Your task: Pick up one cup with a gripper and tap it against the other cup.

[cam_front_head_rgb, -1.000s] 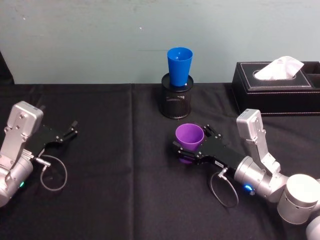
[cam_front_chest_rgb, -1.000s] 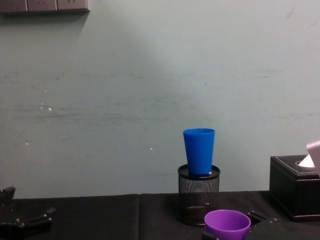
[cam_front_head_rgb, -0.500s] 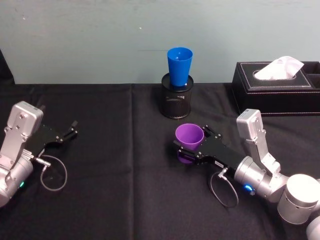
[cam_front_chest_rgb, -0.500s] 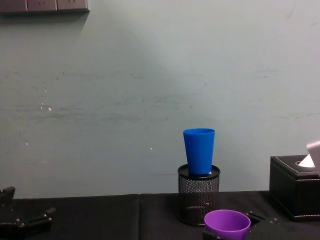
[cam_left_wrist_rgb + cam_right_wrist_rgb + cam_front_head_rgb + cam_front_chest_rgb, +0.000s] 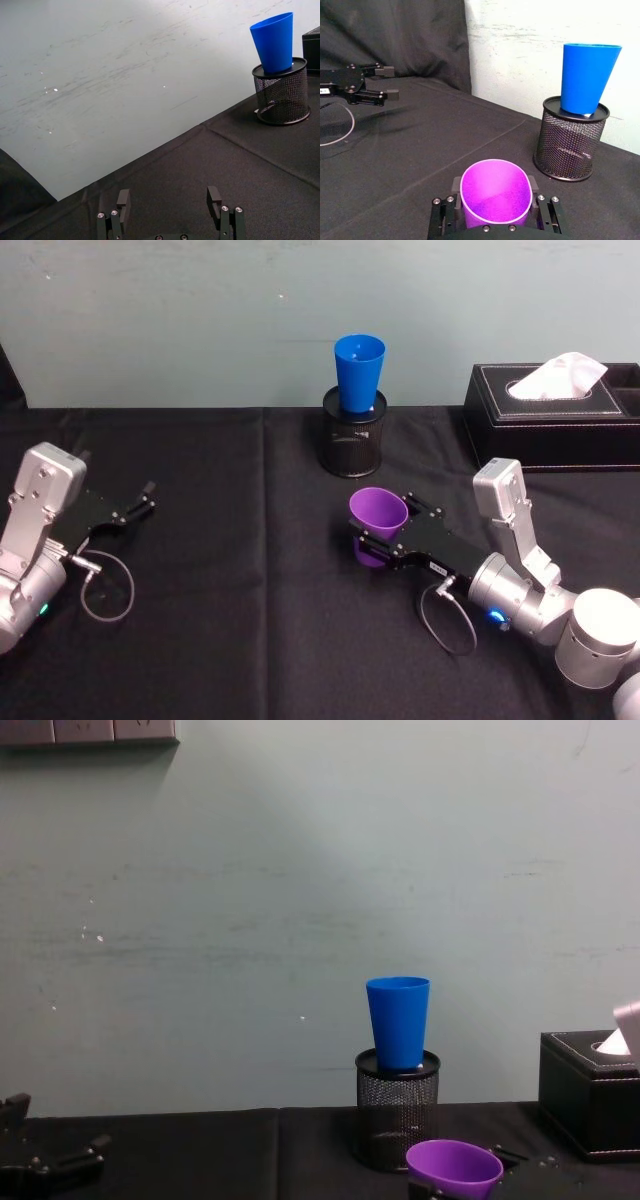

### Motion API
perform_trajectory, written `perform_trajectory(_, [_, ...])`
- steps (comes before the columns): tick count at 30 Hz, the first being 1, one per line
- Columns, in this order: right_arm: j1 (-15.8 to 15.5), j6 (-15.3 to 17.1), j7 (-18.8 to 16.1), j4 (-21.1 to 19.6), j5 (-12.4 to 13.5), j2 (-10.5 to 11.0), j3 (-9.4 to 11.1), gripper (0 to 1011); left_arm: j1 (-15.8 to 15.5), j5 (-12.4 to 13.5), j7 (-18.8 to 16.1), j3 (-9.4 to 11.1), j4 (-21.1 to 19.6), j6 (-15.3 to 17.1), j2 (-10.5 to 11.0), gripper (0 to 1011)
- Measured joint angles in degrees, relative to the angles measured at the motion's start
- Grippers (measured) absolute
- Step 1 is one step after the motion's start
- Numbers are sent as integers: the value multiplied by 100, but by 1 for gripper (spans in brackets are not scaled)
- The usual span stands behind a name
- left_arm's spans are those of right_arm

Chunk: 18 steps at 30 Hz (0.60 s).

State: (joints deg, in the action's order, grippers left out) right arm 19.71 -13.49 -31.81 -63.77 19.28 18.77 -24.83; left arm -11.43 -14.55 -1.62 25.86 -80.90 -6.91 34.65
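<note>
Right gripper clamped on the purple cup, blue cup perched ahead.
The right gripper [image 5: 372,543] grips the purple cup [image 5: 378,518] near the table's [image 5: 250,640] middle. The blue cup [image 5: 359,368] sits loosely on an upturned mesh holder [image 5: 352,445] at the back edge. A hard tap could topple it, or the smooth tumbler might slip. The left gripper [image 5: 143,502] rests open near the left edge.
</note>
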Motion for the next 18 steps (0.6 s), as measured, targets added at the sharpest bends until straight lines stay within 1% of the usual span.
perform_trajectory(8, [0, 2, 2, -7, -2, 5, 0, 726, 0, 0, 0, 0, 0, 0, 0, 1000])
perform_trajectory(12, [-4, 15, -49, -159, -50, 67, 10, 726, 0, 0, 0, 0, 0, 0, 0, 1000])
perform_trajectory(16, [-33, 227, -46, -438, -50, 144, 67, 726, 0, 0, 0, 0, 0, 0, 0, 1000])
perform_trajectory(17, [-40, 302, -46, -510, -26, 160, 84, 726, 0, 0, 0, 0, 0, 0, 0, 1000])
perform_trajectory(18, [-56, 461, -45, -676, 37, 203, 123, 726, 0, 0, 0, 0, 0, 0, 0, 1000])
